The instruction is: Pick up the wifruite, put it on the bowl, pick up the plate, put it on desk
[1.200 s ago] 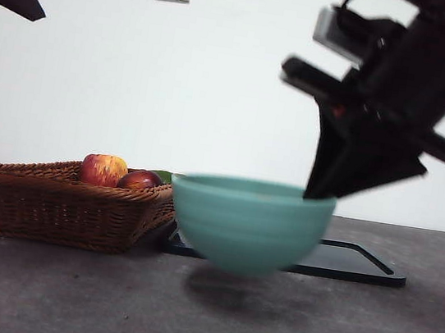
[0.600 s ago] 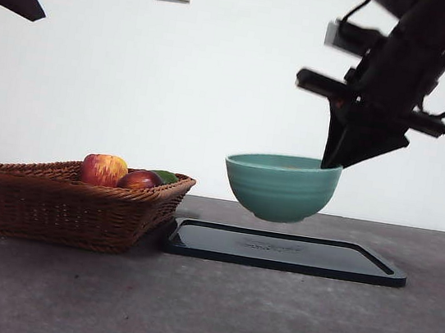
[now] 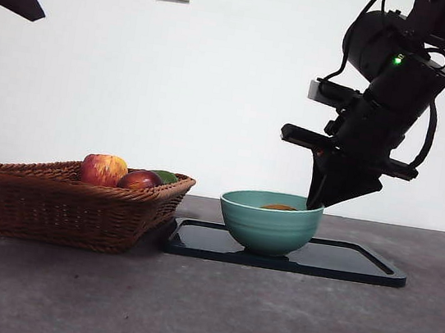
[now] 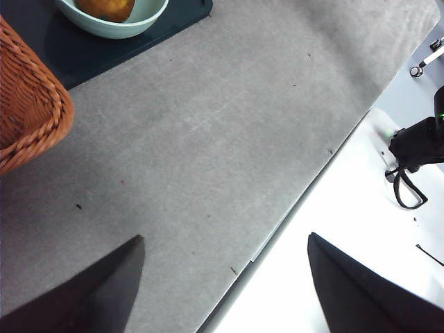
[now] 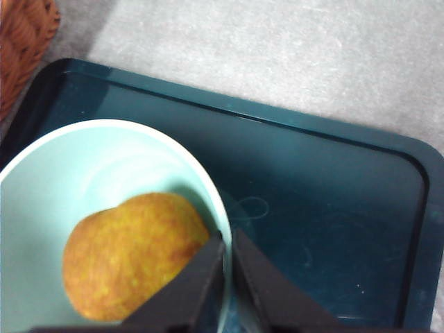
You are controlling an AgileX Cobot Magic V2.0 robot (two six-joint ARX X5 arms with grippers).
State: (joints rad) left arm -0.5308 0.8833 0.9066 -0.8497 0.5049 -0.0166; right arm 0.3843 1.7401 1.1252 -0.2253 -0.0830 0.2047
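Golden-brown and dull, the wifruite (image 5: 132, 257) lies inside the bowl (image 3: 269, 221), and from the front view we see only its top edge above the rim. We take the bowl as our landmark: it sits on a dark tray (image 3: 350, 263), toward the tray's basket-side end, and the tray rests on the grey desk (image 3: 202, 313). At the bowl's rim, on the side away from the basket, we find the right gripper (image 5: 229, 267); its two jaws are pressed close on the rim wall, one inside the bowl beside the fruit and one outside. Just beside the tray stands a woven basket (image 3: 59, 206) holding a red-yellow apple (image 3: 103, 170) and a dark red fruit (image 3: 139, 179). Well apart from the bowl, the left gripper (image 4: 222, 284) hangs over bare desk near the edge, its jaws spread wide with nothing between them.
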